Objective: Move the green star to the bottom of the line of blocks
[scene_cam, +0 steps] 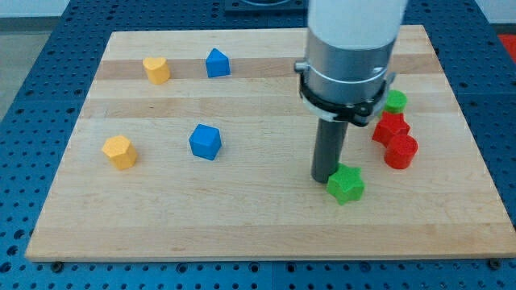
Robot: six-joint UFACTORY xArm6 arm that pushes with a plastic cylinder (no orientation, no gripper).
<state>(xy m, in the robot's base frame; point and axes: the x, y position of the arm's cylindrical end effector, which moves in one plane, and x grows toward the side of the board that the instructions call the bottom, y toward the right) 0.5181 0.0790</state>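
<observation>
The green star (347, 184) lies on the wooden board (242, 217) at the lower right of middle. My tip (325, 176) stands right against the star's left side, touching it or nearly so. A line of blocks runs down the view's right: a green round block (395, 101) at the top, partly hidden by the arm, a red block (390, 128) under it, and a red round block (401, 151) lowest. The star sits left of and below that line.
A yellow heart-like block (156, 70) and a blue block (217, 63) sit at the view's top left. A yellow block (119, 151) and a blue block (205, 142) sit at mid left. The arm's wide body (351, 48) hides the board's top right of middle.
</observation>
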